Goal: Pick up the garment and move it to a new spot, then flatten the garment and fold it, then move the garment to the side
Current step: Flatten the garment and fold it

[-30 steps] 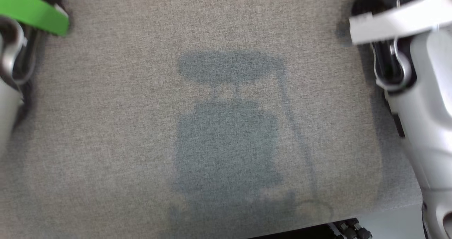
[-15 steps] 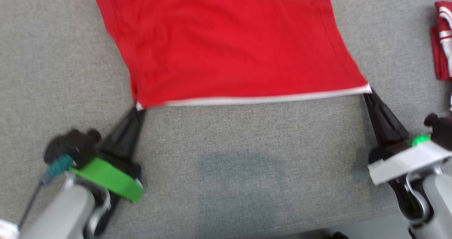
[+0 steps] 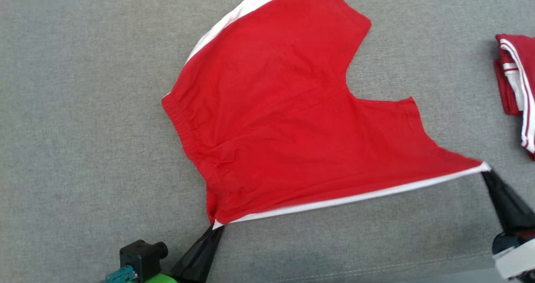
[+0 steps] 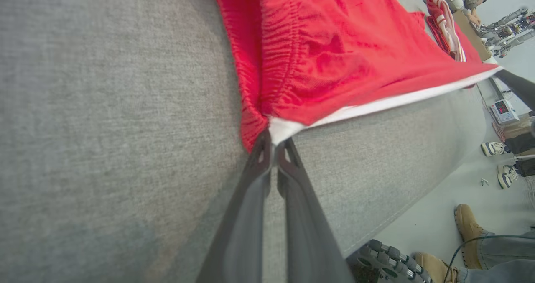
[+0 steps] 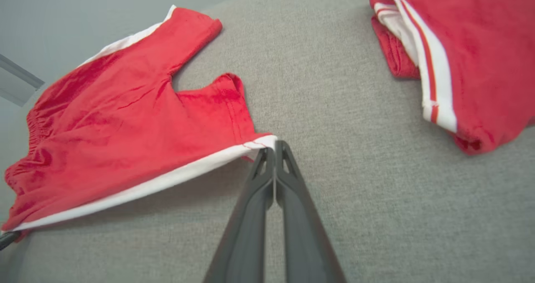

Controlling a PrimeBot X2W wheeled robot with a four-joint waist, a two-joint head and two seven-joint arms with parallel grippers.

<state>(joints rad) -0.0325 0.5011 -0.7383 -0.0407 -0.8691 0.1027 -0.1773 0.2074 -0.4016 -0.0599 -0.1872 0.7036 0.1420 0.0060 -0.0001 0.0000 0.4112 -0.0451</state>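
Note:
The garment [image 3: 288, 120] is a pair of red shorts with a white side stripe, spread over the grey fabric surface [image 3: 83, 128]. My left gripper [image 3: 216, 226] is shut on the waistband corner at the lower middle of the head view; the left wrist view shows the same gripper [image 4: 272, 143] pinching the white stripe end of the garment [image 4: 334, 57]. My right gripper [image 3: 485, 170] is shut on the leg hem corner at the lower right, and that gripper [image 5: 273, 145] pinches the garment [image 5: 125, 124] in the right wrist view. The white-striped edge runs taut between both grippers.
Another red and white folded garment [image 3: 516, 86] lies at the right edge of the surface, also large in the right wrist view [image 5: 459, 53]. The surface's front edge runs near the bottom. A person's feet [image 4: 468, 224] stand on the floor beyond the edge.
The head camera has tilted, bringing the shorts fully into view. Both grippers stay shut on the same corners; the striped edge now slants, with the right corner farther out.

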